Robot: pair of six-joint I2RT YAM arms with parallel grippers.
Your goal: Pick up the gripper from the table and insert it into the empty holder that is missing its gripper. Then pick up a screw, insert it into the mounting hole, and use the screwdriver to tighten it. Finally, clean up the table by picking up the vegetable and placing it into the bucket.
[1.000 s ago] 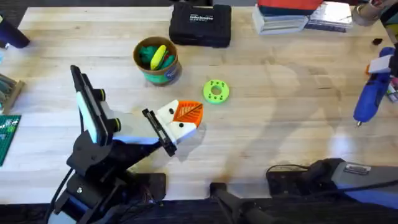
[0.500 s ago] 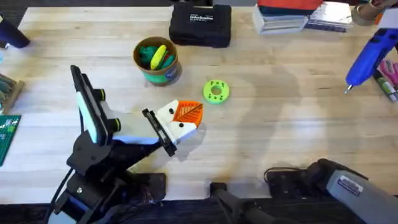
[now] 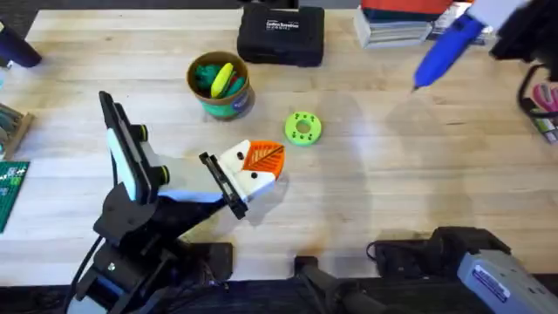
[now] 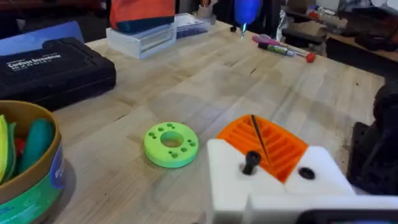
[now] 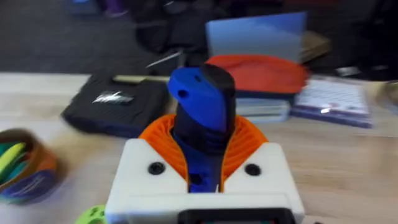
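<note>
My left gripper point(image 3: 255, 166) rests low on the table, its jaws shut. The white holder block point(image 4: 277, 186) carries the orange ribbed gripper pad point(image 4: 273, 143), and a dark screw point(image 4: 252, 163) stands in its face. High over the back right of the table, the blue screwdriver point(image 3: 443, 51) points its tip down and to the left. My right gripper point(image 5: 200, 152) is shut on that screwdriver point(image 5: 202, 106). The bucket point(image 3: 220, 105) stands behind the left gripper. In it lie the dark-green vegetable point(image 3: 206, 75) and a yellow toy point(image 3: 225, 78).
A lime-green disc point(image 3: 302, 128) lies just right of the left gripper. A black case point(image 3: 281, 35) sits at the back, with stacked boxes point(image 3: 392, 26) to its right. Pens point(image 3: 546, 105) lie at the right edge and a green circuit board point(image 3: 10, 187) at the left.
The right gripper has carried the screwdriver from the table's right edge up and leftward toward the back. The left arm has stayed still.
</note>
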